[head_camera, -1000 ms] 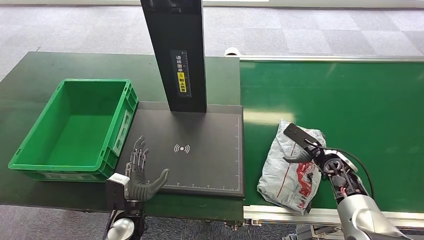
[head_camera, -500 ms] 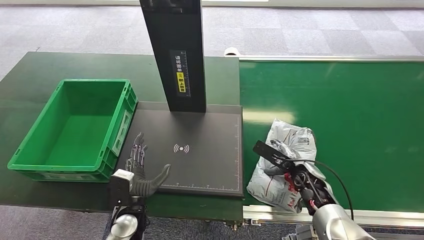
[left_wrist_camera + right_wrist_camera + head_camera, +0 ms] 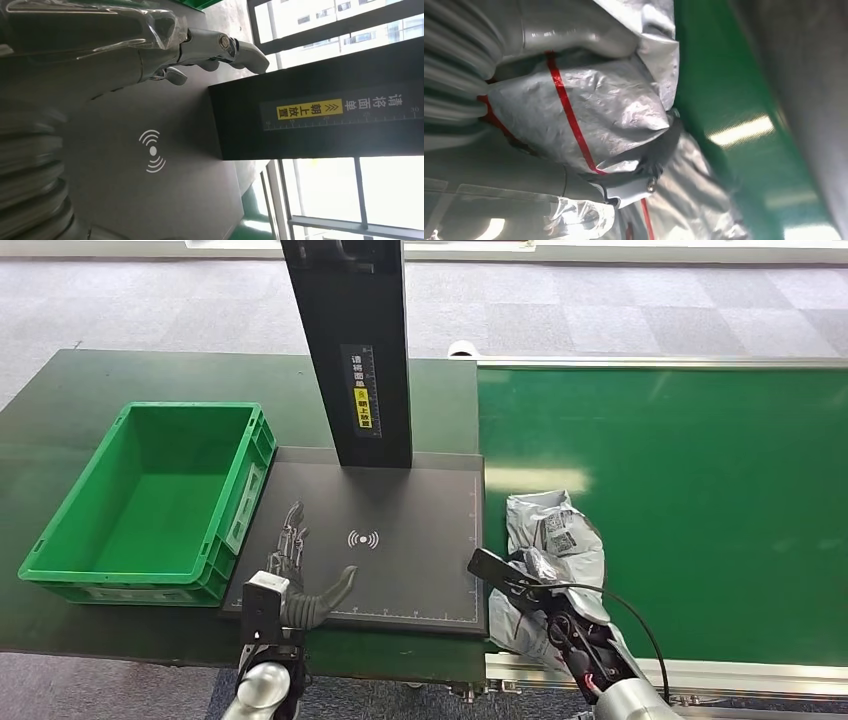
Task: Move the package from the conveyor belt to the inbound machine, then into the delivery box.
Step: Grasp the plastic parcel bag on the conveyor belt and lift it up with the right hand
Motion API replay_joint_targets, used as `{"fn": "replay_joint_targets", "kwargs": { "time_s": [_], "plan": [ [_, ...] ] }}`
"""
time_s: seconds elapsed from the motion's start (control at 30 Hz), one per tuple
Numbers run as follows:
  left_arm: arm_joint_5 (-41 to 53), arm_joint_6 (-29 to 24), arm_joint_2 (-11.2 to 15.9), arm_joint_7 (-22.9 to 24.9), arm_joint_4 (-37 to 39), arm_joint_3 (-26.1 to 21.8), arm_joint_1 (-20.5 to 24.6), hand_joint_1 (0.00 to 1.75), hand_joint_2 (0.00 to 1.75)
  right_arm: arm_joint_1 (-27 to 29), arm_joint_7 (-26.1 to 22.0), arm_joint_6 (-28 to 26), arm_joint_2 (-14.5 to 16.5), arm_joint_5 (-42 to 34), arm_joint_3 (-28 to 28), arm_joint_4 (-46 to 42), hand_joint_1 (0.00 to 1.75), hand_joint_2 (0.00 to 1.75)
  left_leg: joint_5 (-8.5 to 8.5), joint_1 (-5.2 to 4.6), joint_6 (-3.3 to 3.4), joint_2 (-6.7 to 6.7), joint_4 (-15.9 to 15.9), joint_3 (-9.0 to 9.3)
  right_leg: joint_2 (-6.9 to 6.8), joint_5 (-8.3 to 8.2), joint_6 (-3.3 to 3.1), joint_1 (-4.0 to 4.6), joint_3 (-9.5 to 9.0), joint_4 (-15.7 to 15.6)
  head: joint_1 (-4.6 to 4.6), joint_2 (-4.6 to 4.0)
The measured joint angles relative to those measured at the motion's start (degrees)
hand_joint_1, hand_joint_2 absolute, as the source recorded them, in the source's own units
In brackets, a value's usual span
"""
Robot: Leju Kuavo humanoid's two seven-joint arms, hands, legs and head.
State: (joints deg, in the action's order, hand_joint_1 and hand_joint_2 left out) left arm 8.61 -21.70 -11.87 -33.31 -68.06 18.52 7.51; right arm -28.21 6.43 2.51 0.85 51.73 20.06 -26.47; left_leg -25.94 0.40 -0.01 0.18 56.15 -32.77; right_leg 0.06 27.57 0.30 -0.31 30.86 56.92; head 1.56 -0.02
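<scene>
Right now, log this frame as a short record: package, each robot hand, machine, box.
package: grey plastic mailer, crumpled, at the conveyor belt's near-left edge beside the inbound machine
right robot hand: grips the package; the right wrist view shows its fingers wrapped around the grey plastic
left robot hand: holds nothing, fingers spread, over the near-left corner of the scan plate
inbound machine: black scan plate with wireless symbol, black upright column, nothing on the plate
delivery box: green crate, empty, left of the machine
</scene>
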Motion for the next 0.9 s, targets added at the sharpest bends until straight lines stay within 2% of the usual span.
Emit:
{"fn": "replay_joint_targets", "kwargs": {
  "time_s": [0.17,0.23,0.33,0.47,0.57,0.7,0.8,0.9],
  "plan": [
    [0.2,0.0,0.0,0.3,0.0,-0.3,-0.2,0.0,1.75,4.1,-0.1,-2.7,-1.6,-3.8,-0.2,-8.2,1.75,1.75,0.02,-0.01,0.01,-0.15,0.0,-0.17,-0.09,-0.01,0.02,-0.02,-0.01,0.0,-0.02,0.0],
    [0.4,-0.1,0.1,0.4,-0.4,-0.4,-0.8,0.0,1.75,7.1,-0.6,-5.2,-3.0,-7.5,-0.8,-14.9,1.75,1.75,0.03,-0.03,0.02,-0.22,0.0,-0.36,-0.15,-0.01,0.03,-0.05,0.13,0.0,0.01,0.0],
    [0.7,-0.2,0.3,0.4,-1.3,-0.8,-2.0,0.0,1.75,10.8,1.1,-4.8,-5.9,-11.2,-2.3,-26.7,1.75,1.75,0.03,-0.1,0.04,-0.23,0.0,-0.59,-0.16,-0.02,0.05,-0.09,0.37,0.0,0.0,0.0],
    [1.0,-0.2,0.3,0.4,-1.8,-1.1,-2.6,0.0,1.75,13.3,1.2,-4.7,-8.0,-11.4,-3.6,-35.4,1.75,1.75,0.02,-0.1,0.04,-0.18,0.0,-0.61,-0.1,-0.02,0.05,-0.09,0.44,0.0,0.01,0.0],
    [1.4,-0.2,0.3,0.2,-2.2,-1.2,-3.0,0.0,1.75,15.6,-1.1,-8.9,-9.1,-11.6,-4.8,-41.0,1.75,1.75,0.02,-0.09,0.04,-0.27,0.0,-0.65,-0.18,-0.01,0.04,-0.08,0.46,0.0,0.02,0.0],
    [2.4,0.0,0.3,-0.5,-3.3,-1.7,-4.2,0.0,1.75,18.8,-5.7,-15.2,-12.0,-14.4,-10.5,-54.5,1.75,1.75,0.02,-0.1,0.04,-0.38,0.0,-0.76,-0.23,-0.01,0.05,-0.09,0.54,0.0,0.01,0.0],
    [2.9,0.1,0.2,-1.1,-4.1,-2.3,-4.6,0.0,1.75,20.0,-8.4,-16.0,-13.5,-16.9,-16.3,-64.4,1.75,1.75,0.02,-0.12,0.05,-0.36,0.0,-0.79,-0.22,-0.01,0.05,-0.11,0.56,0.0,0.0,0.0],
    [3.2,0.0,0.1,-1.4,-4.6,-2.8,-4.7,0.0,1.75,20.7,-9.4,-15.9,-14.0,-17.5,-19.9,-70.1,1.75,1.75,0.01,-0.13,0.05,-0.33,0.0,-0.79,-0.21,-0.01,0.05,-0.11,0.56,0.0,0.01,0.0]
  ]
}}
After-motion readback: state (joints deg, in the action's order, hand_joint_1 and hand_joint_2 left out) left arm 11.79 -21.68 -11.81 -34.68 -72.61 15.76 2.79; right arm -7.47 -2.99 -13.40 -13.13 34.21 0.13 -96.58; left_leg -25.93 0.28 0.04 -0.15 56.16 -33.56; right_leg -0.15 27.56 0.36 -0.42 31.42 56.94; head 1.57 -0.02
